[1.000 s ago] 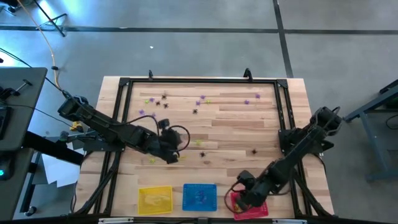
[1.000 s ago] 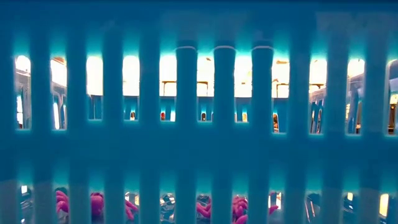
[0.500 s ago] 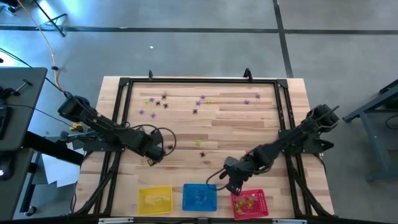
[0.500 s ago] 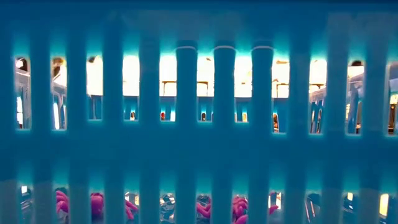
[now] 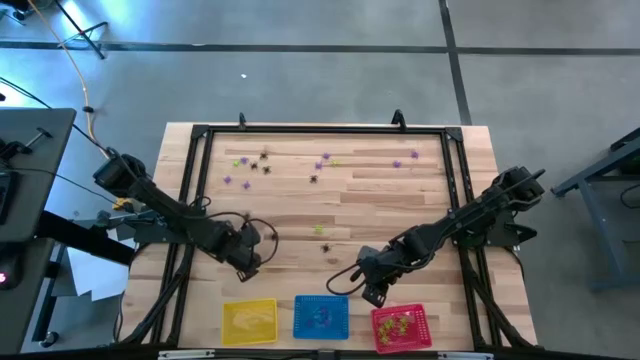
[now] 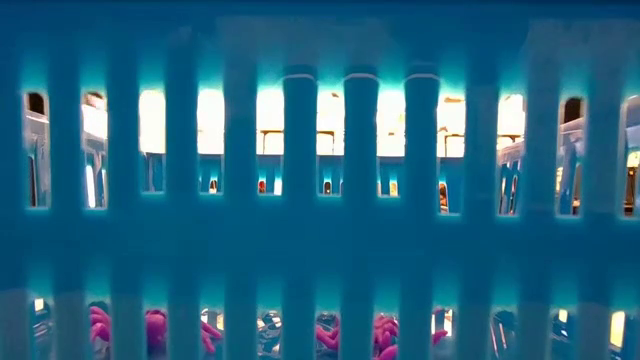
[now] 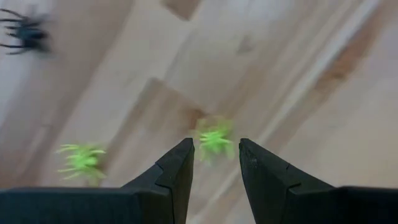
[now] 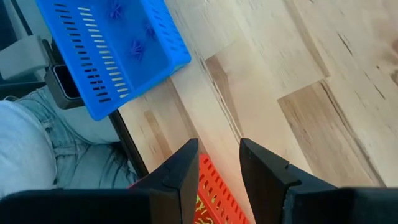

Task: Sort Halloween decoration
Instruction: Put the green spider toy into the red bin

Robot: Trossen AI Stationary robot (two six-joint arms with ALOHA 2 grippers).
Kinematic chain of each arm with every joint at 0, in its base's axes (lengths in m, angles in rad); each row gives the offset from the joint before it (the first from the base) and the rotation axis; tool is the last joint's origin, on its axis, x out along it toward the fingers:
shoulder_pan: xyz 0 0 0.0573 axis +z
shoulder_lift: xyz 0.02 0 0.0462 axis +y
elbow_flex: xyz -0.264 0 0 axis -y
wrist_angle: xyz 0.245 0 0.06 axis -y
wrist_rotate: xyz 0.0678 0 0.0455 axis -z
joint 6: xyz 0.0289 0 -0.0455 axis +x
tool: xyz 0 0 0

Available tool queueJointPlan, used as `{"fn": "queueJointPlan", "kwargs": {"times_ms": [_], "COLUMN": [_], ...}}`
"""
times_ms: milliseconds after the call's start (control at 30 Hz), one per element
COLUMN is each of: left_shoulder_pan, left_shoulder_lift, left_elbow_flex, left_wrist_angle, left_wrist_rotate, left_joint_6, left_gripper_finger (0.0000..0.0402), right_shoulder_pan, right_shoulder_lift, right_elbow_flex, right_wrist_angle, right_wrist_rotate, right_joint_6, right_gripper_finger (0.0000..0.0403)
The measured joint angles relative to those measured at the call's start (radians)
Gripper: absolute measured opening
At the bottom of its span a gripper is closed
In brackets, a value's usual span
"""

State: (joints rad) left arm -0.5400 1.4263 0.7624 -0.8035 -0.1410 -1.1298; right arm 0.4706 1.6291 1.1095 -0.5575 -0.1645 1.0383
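Your left pincer (image 7: pixel 215 163) hangs part-open and empty over a yellow-green spider (image 7: pixel 214 138) on the tabletop (image 5: pixel 400 200). Drop and close on it next. Your right pincer (image 8: pixel 217 163), part-open and empty, sits beside the red basket (image 5: pixel 401 327).

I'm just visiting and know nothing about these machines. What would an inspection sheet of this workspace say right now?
Surface: wooden table with a black frame round it.
Job's things: tiny spider trinkets scattered toward the far side; yellow basket, blue basket and red basket along the near edge.
Clutter: nothing seen.
Grippers: left gripper open, a green spider just ahead of its tips; right gripper open and empty, near the red basket.
Cables: black cable looped beside the left arm.
Surroundings: grey floor; a person's clothing beyond the table edge.
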Motion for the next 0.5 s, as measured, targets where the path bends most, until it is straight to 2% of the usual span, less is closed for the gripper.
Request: {"fn": "queueJointPlan", "kwargs": {"times_ms": [167, 500], "left_shoulder_pan": [-0.030, -0.031], "left_shoulder_lift": [0.026, 0.158], "left_elbow_flex": [0.000, 0.005], "left_wrist_angle": [0.056, 0.050], "left_wrist_rotate": [-0.001, -0.006], "left_joint_6": [-0.021, -0.003], "left_gripper_finger": [0.0117, 0.0117], "right_shoulder_pan": [0.000, 0.000], "right_shoulder_lift": [0.000, 0.000], "right_elbow_flex": [0.000, 0.000], "right_wrist_angle": [0.000, 0.000], "right_wrist_rotate": [0.000, 0.004], "right_joint_6": [-0.011, -0.011], "right_gripper_finger": [0.0112, 0.0112]}}
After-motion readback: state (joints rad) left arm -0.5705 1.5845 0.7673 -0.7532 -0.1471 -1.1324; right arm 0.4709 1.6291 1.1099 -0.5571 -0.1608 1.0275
